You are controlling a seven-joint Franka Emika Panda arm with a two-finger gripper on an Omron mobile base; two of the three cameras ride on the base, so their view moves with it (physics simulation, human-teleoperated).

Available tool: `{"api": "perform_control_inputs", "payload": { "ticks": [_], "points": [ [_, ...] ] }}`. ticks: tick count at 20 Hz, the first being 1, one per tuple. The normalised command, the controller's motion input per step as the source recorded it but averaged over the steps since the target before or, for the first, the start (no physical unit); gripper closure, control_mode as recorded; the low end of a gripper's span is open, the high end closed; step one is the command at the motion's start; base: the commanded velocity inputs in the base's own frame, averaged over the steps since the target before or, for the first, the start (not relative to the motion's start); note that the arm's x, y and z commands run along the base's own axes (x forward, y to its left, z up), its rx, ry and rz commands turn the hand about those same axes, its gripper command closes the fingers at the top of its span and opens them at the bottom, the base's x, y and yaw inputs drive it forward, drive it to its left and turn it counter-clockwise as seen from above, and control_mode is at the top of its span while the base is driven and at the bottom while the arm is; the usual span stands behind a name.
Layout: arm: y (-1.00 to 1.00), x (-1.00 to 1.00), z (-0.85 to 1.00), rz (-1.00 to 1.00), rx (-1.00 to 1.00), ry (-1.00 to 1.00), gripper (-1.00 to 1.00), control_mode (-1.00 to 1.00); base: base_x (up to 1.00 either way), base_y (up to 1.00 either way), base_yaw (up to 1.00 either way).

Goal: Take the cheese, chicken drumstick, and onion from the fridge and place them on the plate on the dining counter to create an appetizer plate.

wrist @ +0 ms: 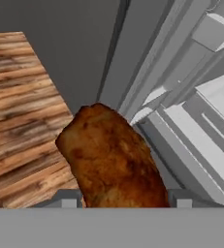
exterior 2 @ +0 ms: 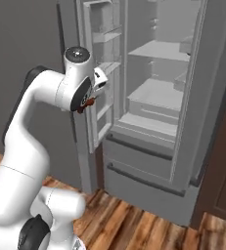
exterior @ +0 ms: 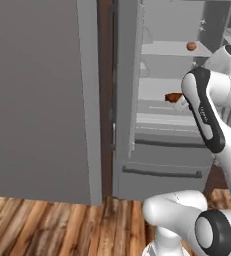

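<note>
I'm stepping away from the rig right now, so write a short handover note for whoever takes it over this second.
Gripper: shut on the chicken drumstick, carried outside the fridge, whose doors stand open.
Onion: still on an upper fridge shelf.
Cheese, plate and dining counter: out of sight from here.
Done: drumstick picked up.
Left: bring the drumstick to the plate, then fetch the onion, then the cheese if it isn't already there.

I see the fridge [exterior 2: 148,122] ahead with its doors swung open. An onion [exterior: 191,46] sits on an upper shelf inside. My tool [wrist: 123,202] is out in front of the fridge, above the wooden floor [exterior: 52,225], a chicken drumstick [wrist: 113,160] between its fingers.
</note>
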Motion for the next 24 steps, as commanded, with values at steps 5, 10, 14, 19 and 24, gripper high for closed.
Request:
{"api": "perform_control_inputs", "payload": {
  "ticks": [5, 10, 14, 19, 24],
  "points": [
    [0.00, 0.00, 0.00, 0.00, 0.00, 0.00, 1.00, 1.00, -0.82, 0.63, 0.57],
    [0.00, 0.00, 0.00, 0.00, 0.00, 0.00, 1.00, 1.00, -0.61, 0.73, 0.68],
    [0.00, 0.00, 0.00, 0.00, 0.00, 0.00, 1.00, 1.00, -0.34, 0.80, 0.69],
    [0.00, 0.00, 0.00, 0.00, 0.00, 0.00, 1.00, 1.00, -0.04, 0.60, 0.70],
    [0.00, 0.00, 0.00, 0.00, 0.00, 0.00, 1.00, 1.00, 0.60, 0.09, 0.72]
  ]
}}
